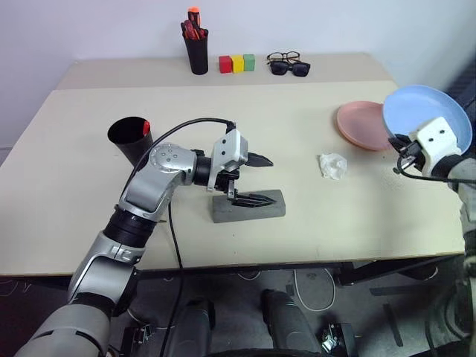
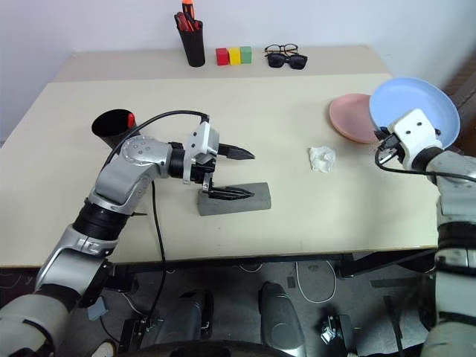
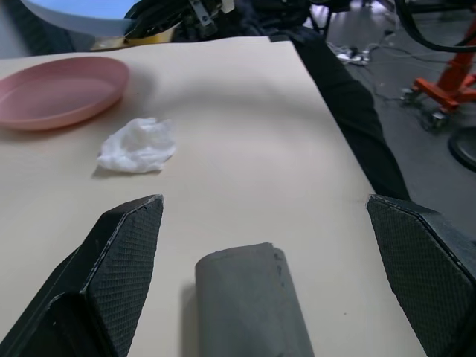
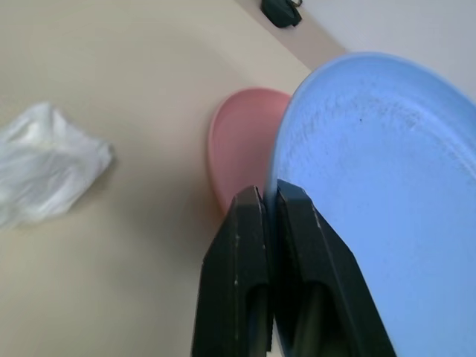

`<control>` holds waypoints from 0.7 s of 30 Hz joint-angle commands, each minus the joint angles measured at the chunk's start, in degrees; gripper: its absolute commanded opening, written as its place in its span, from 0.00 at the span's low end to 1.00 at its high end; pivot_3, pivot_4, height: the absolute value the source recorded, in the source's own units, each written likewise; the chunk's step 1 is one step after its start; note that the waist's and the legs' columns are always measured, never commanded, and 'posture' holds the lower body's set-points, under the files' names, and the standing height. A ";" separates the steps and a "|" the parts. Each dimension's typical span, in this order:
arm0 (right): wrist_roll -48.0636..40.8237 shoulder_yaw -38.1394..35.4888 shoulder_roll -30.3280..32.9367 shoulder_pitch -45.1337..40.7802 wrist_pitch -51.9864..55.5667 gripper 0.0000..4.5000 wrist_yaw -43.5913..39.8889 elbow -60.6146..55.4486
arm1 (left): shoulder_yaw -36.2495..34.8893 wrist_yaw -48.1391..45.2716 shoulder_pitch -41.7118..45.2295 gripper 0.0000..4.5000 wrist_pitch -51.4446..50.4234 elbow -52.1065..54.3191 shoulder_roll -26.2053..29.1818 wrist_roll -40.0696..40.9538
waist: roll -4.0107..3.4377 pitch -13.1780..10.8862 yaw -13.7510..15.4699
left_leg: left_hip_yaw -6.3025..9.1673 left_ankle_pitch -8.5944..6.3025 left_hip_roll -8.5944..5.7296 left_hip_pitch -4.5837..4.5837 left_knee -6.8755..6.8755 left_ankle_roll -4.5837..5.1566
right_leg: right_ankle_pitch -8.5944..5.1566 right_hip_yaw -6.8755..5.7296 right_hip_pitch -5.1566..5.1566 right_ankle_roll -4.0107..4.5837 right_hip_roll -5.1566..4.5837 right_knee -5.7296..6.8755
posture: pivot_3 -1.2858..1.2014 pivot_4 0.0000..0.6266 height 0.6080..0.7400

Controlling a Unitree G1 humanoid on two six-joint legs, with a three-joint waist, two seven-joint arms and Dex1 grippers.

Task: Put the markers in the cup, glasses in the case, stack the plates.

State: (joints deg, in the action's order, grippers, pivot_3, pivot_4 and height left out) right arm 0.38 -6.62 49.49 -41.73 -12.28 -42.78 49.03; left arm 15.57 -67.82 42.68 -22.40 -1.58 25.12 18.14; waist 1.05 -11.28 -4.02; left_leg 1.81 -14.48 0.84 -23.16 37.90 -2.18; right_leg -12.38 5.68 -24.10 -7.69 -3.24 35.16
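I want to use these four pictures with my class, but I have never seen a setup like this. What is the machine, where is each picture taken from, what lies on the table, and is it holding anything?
It is a two-armed humanoid robot at a beige table. Two pictures come from cameras in its head, looking down; the other two from a camera on each wrist.

The left gripper hovers open over a closed grey felt spectacle case. The right gripper is shut on the rim of a light blue plastic plate, lifted above the table beside a salmon pink plate.

Also there: a crumpled white tissue, a black cup, a black pen pot, three coloured blocks and two pairs of glasses.
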 commanded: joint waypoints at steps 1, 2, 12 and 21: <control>4.33 3.18 -1.65 -11.05 -5.87 0.00 2.02 12.46 | -2.87 2.59 -1.25 1.00 -2.91 5.84 1.51 1.25 | -0.02 -0.02 -0.43 | 0.00 0.00 0.00 -0.02 -0.01 0.00 | 0.02 0.00 -0.02 -0.04 0.00 -0.01 | 0.52 0.24 1.00; 5.71 4.29 -2.58 -14.09 -6.61 0.00 3.28 15.84 | -3.42 3.36 -2.09 1.00 -4.07 7.46 2.16 1.50 | -0.04 -0.02 -0.43 | -0.04 0.00 0.00 -0.02 -0.02 0.00 | 0.03 0.05 -0.08 -0.05 0.00 0.00 | 0.52 0.24 1.00; 11.06 7.60 -9.46 -23.47 -7.90 0.44 11.70 26.16 | -7.88 9.69 -8.42 1.00 -12.57 18.70 7.17 4.36 | -0.04 -0.04 -0.14 | -0.01 0.01 -0.01 -0.03 -0.14 -0.01 | 0.04 0.05 -0.13 -0.06 0.00 0.01 | 0.52 0.24 1.00; 3.91 0.68 -9.64 -23.45 -7.30 0.79 9.17 24.69 | -8.18 11.56 -9.38 1.00 -14.20 19.70 7.99 5.90 | -0.05 -0.05 -0.19 | -0.01 0.01 -0.02 -0.02 -0.15 -0.01 | 0.04 0.05 -0.13 -0.07 0.00 0.02 | 0.52 0.24 1.00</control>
State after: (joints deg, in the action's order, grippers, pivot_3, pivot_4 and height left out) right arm 8.40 -2.78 39.10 -63.90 -20.14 -30.05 75.74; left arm 8.27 -56.33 33.39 -37.01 16.60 32.64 23.21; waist 1.00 -11.33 -4.22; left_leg 1.80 -14.47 0.83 -23.18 37.75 -2.19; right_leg -12.34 5.73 -24.23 -7.76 -3.24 35.17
